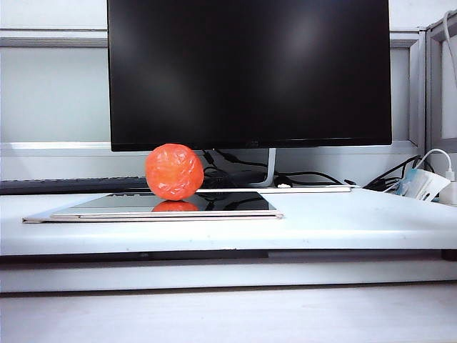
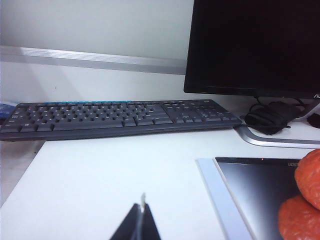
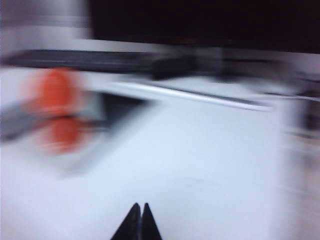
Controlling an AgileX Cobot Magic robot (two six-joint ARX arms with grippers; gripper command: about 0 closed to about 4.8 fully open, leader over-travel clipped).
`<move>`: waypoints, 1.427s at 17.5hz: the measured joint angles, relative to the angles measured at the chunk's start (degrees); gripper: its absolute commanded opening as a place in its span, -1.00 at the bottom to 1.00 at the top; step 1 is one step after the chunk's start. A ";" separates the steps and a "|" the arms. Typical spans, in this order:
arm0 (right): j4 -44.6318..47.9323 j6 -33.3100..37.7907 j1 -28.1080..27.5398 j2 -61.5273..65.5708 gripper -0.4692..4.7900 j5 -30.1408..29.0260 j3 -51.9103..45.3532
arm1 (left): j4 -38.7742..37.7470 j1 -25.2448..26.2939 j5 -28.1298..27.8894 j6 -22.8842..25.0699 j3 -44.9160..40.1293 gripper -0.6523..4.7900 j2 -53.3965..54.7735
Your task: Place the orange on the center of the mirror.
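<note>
The reddish-orange, wrinkled orange (image 1: 174, 171) rests on the mirror (image 1: 228, 205), a flat panel with a pale gold rim lying on the white table; its reflection shows just beneath it. In the left wrist view the orange (image 2: 310, 176) shows at the frame's edge on the dark mirror (image 2: 255, 190). My left gripper (image 2: 141, 206) is shut and empty over bare table, well short of the mirror. The right wrist view is blurred: the orange (image 3: 55, 92) sits on the mirror (image 3: 117, 107), far from my right gripper (image 3: 139, 205), which is shut with nothing in it. Neither gripper shows in the exterior view.
A big black monitor (image 1: 250, 71) stands behind the mirror on a silver foot (image 1: 307, 189). A black keyboard (image 2: 117, 117) lies at the back left. Cables (image 1: 314, 177) and a white charger (image 1: 428, 184) sit at the back right. The table's front edge (image 1: 228, 243) runs across below.
</note>
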 measured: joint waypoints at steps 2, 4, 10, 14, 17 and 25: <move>-0.17 1.38 -0.02 0.00 -0.82 11.82 0.00 | 0.00 0.00 0.00 0.00 0.00 -0.78 0.00; -0.46 3.02 -0.07 0.00 -0.82 20.81 0.00 | 0.00 0.00 0.00 0.00 0.00 -0.78 0.00; -0.44 3.93 -0.04 0.00 -0.82 24.74 0.00 | 0.00 0.00 0.00 0.00 0.00 -0.78 0.00; -0.42 4.94 -0.07 0.00 -0.82 25.46 0.00 | 0.00 0.00 0.00 0.00 0.00 -0.78 0.00; -0.42 4.96 -0.04 0.00 -0.82 25.79 0.00 | 0.00 0.00 0.00 0.00 0.00 -0.78 0.00; -0.42 4.96 -0.04 0.00 -0.82 25.81 0.00 | 0.00 0.00 0.00 0.00 0.00 -0.78 0.00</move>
